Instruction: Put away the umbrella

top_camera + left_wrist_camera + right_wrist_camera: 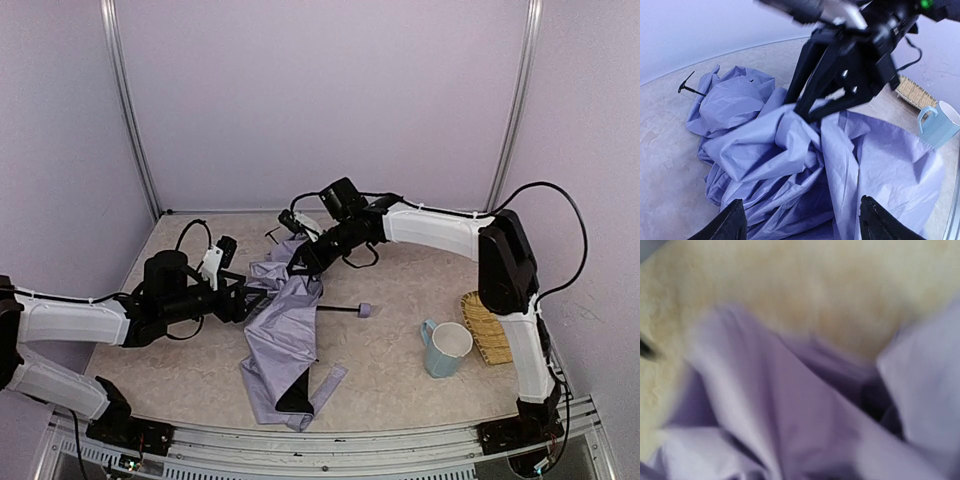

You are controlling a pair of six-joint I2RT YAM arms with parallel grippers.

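The umbrella [285, 340] lies collapsed mid-table, a crumpled heap of lavender fabric with some black lining showing. Its thin black shaft ends in a small handle knob [365, 310] pointing right. My left gripper [248, 296] is open at the fabric's left edge; in the left wrist view its gripper [802, 222] has its tips wide apart over the folds [765, 150]. My right gripper [303, 265] reaches down onto the heap's far end, and its fingers [804, 112] are partly open at a raised fold. The right wrist view is blurred and filled with fabric [790, 415]; its fingers are hidden.
A pale teal mug [445, 348] stands right of the umbrella, also in the left wrist view [937, 122]. A woven tray [485, 325] lies behind it near the right wall. A black rib tip [272, 235] sticks out at the fabric's far end. Walls close three sides.
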